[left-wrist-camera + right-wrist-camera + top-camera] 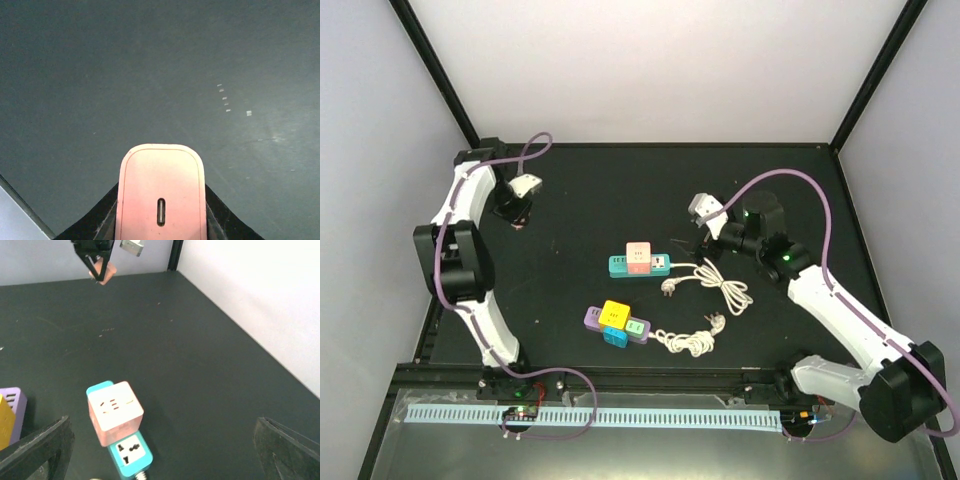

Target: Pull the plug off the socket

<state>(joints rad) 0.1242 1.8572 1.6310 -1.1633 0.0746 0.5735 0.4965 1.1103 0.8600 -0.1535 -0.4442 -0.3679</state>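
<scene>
Clamping pink plug (161, 195) in left gripper (517, 217), well apart from teal socket (129, 452), right gripper (695, 244) spread wide near it.

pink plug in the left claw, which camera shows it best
Left wrist view: the pink plug fills the lower centre, its rounded face and slot sharp. The right wrist view shows it small and far off at the top, in the left claw. The top external view gives only a pinkish speck under that claw.

Right gripper (162, 421) spread wide, pink cube (116, 412) on teal socket strip (129, 452) — left gripper (99, 267) beyond, clasping plug (106, 272)
</scene>
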